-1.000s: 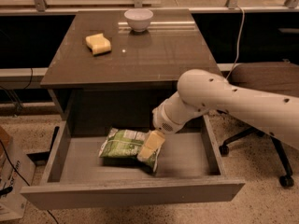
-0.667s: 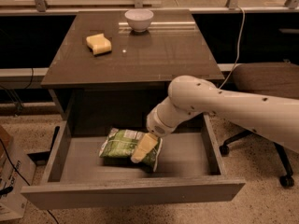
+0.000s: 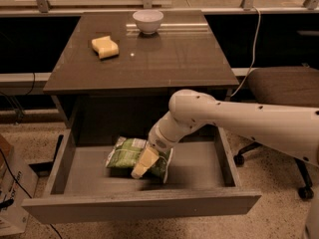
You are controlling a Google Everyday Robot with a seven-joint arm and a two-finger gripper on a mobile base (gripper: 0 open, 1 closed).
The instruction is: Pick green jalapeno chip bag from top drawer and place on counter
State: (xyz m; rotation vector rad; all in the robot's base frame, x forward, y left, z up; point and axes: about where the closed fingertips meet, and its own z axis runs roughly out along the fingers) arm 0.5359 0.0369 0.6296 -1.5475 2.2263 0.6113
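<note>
- One gripper (image 3: 139,169), down in the one top drawer (image 3: 194,166), over one green jalapeno chip bag (image 3: 125,153); open, not clamped on it.
- Worktop (image 3: 169,59): one bowl (image 3: 148,20), one sponge (image 3: 105,47).

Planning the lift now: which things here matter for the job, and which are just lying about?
For the job: green jalapeno chip bag, lying in the open top drawer; counter; gripper, down over the bag.
Lying about: yellow sponge and white bowl on the counter; chair beside it.
</note>
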